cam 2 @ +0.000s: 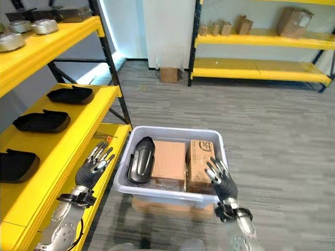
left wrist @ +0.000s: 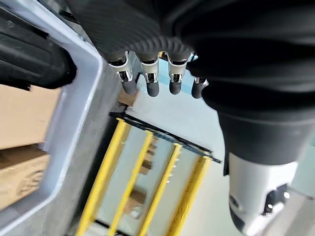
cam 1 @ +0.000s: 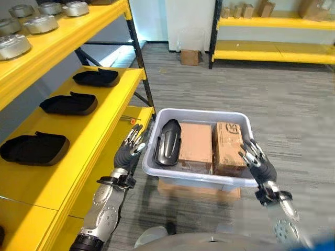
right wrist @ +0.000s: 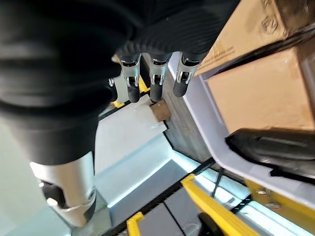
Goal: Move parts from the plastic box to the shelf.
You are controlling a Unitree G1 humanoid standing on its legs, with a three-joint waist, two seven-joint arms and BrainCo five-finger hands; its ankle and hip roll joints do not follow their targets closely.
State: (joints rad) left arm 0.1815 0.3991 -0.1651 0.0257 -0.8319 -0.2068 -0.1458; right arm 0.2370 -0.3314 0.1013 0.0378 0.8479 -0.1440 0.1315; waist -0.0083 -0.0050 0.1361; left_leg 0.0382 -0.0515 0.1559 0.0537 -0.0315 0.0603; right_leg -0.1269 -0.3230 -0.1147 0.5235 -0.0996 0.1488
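Grey plastic box [cam 1: 201, 180] is sitting on a cardboard box beside the yellow shelf [cam 1: 99, 123], carrying a black part [cam 1: 168, 143] that is lying against its left wall next to two cardboard cartons [cam 1: 196, 144]. Left hand [cam 1: 129, 148] and right hand [cam 1: 258, 161] are hovering at the box's two sides, fingers spread and holding nothing, while three black parts [cam 1: 69, 103] are resting on the shelf.

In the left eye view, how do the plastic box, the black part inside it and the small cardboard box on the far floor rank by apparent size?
1. Plastic box.
2. Black part.
3. Small cardboard box; it stands much farther away, so its true size is unsure.
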